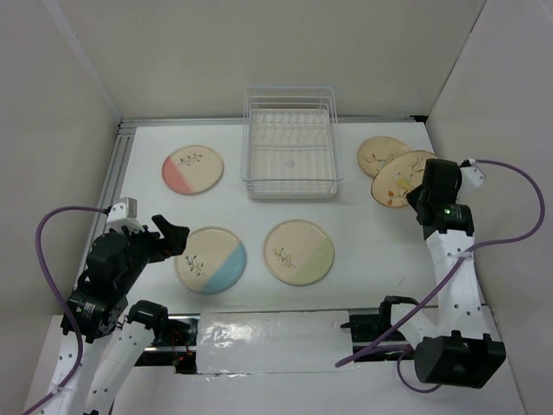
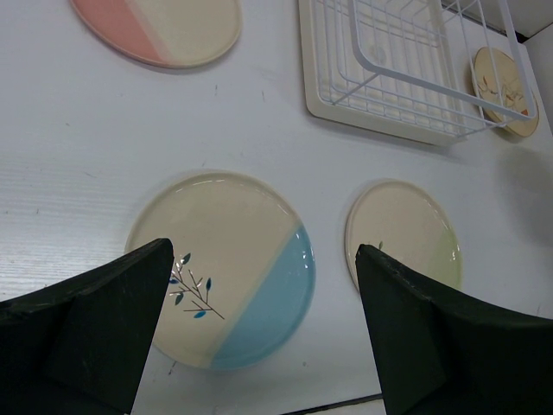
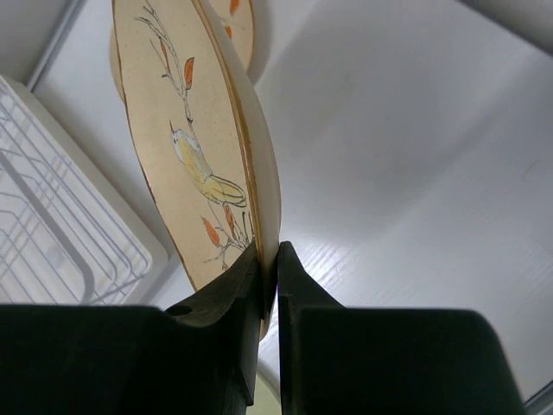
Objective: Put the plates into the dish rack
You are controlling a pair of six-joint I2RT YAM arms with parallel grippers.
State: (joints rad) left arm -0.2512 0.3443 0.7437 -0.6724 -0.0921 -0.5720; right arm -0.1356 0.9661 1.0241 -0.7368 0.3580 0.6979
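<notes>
though all five plates are in sight around the white surface (image 1: 346, 216), none of them stands in the dish rack (image 1: 290, 192) yet, so the loading looks to be only at its first plate. the rack sits at the far middle of the surface and its wire slots hold nothing.

three plates lie flat and untouched: the pink plate (image 1: 193, 169) left of the rack, the blue plate (image 1: 211, 259) near the left arm, and the green plate (image 1: 299, 252) just beside it, toward the middle. right of the rack lies one tan plate (image 1: 378, 154), and the second tan plate (image 1: 397, 180) overlaps it in the top view. that one is tipped up on edge, its bird-and-sprig face turned toward the rack.

the right claw (image 3: 268, 268) is pressed together on that tilted plate's rim, pinching it from both faces. the left claw (image 1: 173, 235) hangs spread wide above the blue plate, gripping nothing.

what is left, as i judge it: carry the pinched plate over into a slot, then the other four.
</notes>
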